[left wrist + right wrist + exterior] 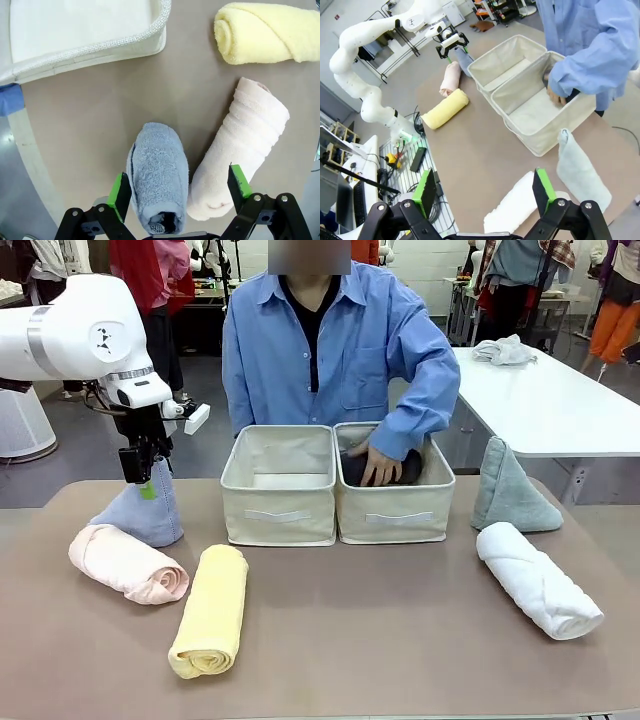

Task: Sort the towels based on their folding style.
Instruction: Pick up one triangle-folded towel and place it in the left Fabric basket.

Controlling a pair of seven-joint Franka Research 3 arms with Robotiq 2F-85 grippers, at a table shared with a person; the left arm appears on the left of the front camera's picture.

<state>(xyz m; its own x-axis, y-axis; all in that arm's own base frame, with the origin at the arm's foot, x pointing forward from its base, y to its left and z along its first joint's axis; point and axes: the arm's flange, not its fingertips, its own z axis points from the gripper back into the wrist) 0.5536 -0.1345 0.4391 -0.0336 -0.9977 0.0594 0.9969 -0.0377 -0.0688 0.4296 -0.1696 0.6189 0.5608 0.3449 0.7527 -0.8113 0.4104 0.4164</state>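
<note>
My left gripper (146,478) hangs over the tip of the pale blue cone towel (145,512). In the left wrist view its jaws (179,189) stand open, straddling the blue cone (157,180) and the end of the pink roll (242,145). The pink roll (127,563) and the yellow roll (212,610) lie at the front left. At the right are the white roll (538,580) and the grey-green cone (510,492). The person's hand (380,465) presses a dark grey towel (405,468) into the right basket (395,520). High over the table, my right gripper (485,192) is open and holds nothing, with the white roll (517,205) below it.
The left beige basket (280,515) stands beside the right one at the table's middle. The person leans in from the far side. A white side table (560,400) at the back right carries a cloth lump (503,350). Bare tabletop (400,640) lies in front of the baskets.
</note>
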